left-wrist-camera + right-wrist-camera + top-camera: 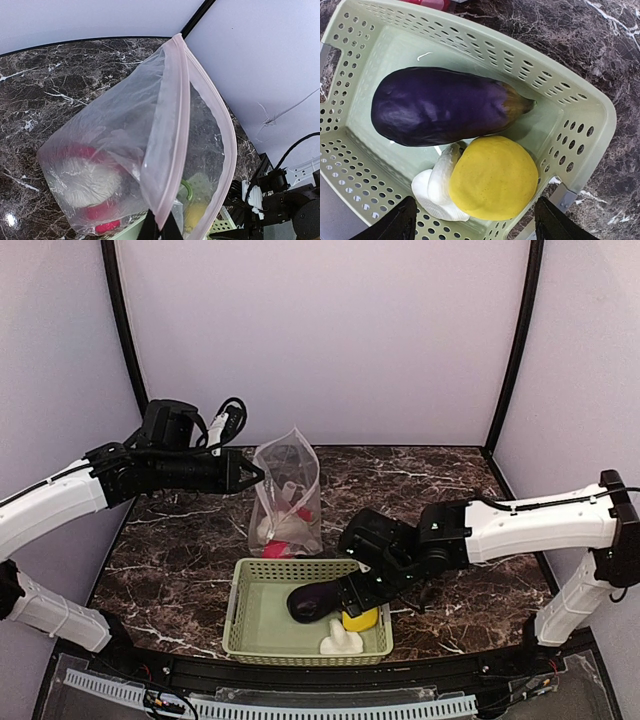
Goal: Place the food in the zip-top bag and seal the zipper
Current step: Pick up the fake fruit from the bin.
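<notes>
The clear zip-top bag (pixel 288 495) stands upright behind the basket, its mouth open. My left gripper (pixel 252 475) is shut on the bag's mouth edge, and in the left wrist view its fingers (pixel 150 231) pinch the pinkish zipper (pixel 172 125). Inside the bag lie a white cauliflower (pixel 82 180) and red food (pixel 107 226). In the basket (pixel 250 625) lie a purple eggplant (pixel 440 107), a yellow pepper (pixel 492 185) and a white mushroom (pixel 437 192). My right gripper (pixel 475 222) hangs open over the yellow pepper, one finger on each side, touching nothing.
The pale green perforated basket (pixel 580 100) sits at the near edge of the dark marble table (pixel 440 480), just in front of the bag. Pale walls with black frame posts (pixel 510 350) close in the back and sides.
</notes>
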Motion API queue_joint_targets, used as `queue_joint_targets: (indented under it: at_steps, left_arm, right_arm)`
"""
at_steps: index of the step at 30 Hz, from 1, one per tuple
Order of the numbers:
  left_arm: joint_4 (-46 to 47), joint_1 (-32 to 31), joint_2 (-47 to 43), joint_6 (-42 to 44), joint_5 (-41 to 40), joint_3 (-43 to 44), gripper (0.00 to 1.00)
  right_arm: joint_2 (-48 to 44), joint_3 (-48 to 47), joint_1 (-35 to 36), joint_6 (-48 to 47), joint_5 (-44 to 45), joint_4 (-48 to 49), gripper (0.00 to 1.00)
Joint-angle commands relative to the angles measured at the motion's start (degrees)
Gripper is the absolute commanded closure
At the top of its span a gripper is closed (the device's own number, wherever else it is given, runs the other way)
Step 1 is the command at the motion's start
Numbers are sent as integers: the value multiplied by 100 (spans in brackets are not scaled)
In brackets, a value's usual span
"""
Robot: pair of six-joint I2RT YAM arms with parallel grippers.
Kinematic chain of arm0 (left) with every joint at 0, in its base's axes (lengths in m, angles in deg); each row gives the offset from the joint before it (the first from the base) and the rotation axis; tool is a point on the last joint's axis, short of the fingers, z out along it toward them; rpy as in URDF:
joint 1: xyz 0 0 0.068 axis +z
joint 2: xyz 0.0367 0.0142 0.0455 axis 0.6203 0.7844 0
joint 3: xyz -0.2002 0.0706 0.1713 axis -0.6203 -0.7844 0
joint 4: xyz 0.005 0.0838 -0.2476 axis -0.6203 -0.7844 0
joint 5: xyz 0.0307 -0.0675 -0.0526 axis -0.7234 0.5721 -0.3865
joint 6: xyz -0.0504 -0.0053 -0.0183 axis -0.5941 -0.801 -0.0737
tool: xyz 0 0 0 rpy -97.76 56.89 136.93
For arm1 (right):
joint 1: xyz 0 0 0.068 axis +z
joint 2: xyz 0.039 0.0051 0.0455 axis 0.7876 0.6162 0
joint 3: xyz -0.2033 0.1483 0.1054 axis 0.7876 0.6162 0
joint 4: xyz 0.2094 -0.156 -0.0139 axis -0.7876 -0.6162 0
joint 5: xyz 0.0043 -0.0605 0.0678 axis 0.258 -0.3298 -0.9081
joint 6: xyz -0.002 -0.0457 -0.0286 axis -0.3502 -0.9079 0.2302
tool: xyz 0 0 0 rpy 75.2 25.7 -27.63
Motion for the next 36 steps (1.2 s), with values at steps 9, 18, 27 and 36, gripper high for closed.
queue_joint_targets:
  at_steps: [9,18,27,36]
  left_arm:
    - [41,70,-172,-25,71,-107,99]
    - [97,79,-185,-47,98,-162,99]
    - [63,79,-167,-15,109,-120,99]
    - [84,88,-175,-19,119,-134,99]
  right_arm:
    - [1057,-957,449,500,858,-1267,21]
    - [1303,-959,473,600,897,-1352,19]
    - [1519,-1039,468,636,907,-1273,19]
    - [1509,-988,443,723,989,-1272,35]
